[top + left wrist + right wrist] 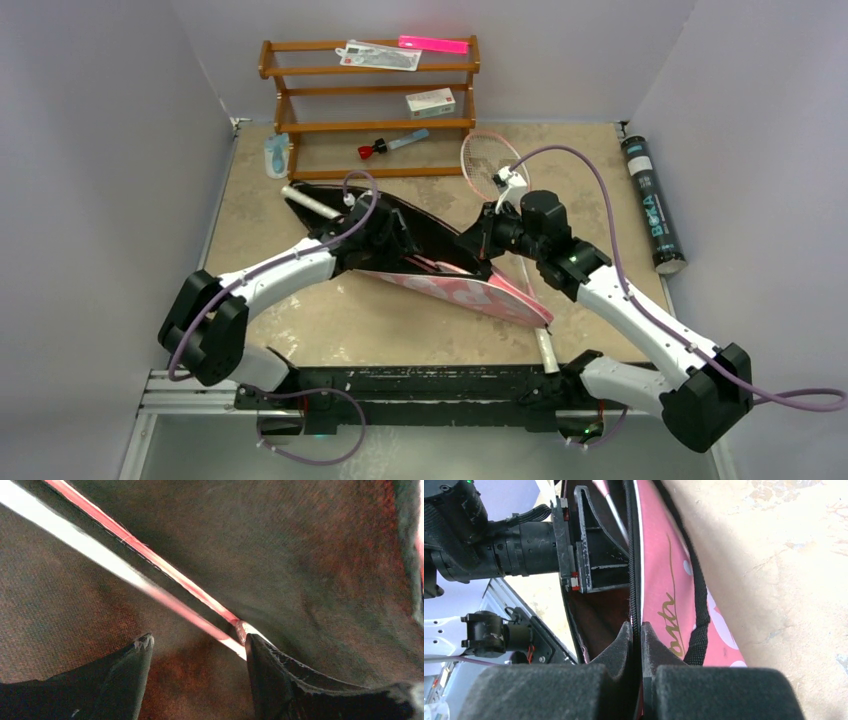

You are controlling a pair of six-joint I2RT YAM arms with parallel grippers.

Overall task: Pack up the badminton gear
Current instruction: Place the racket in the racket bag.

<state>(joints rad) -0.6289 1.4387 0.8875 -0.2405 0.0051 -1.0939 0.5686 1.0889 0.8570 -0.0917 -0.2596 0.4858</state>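
Observation:
The pink bag (470, 295) lies open mid-table, its dark lining (300, 555) showing. My left gripper (395, 238) (198, 642) is inside the bag, open. A thin pink racket shaft (165, 570) runs across just above its fingertips and touches the right fingertip (257, 652). That racket's white handle (310, 203) sticks out of the bag's far-left end. My right gripper (478, 243) (637, 630) is shut on the bag's zipper edge (633, 555), holding the flap up. A second pink-framed racket (487, 165) lies on the table under the right arm. The black tube (652, 205) lies at the right edge.
A brown wooden rack (370, 100) stands at the back with a small white box (431, 101) and other small items on its shelves. A pale blue-white item (275, 158) lies left of the rack. The bag's black strap (698, 620) runs down its pink outside (664, 580).

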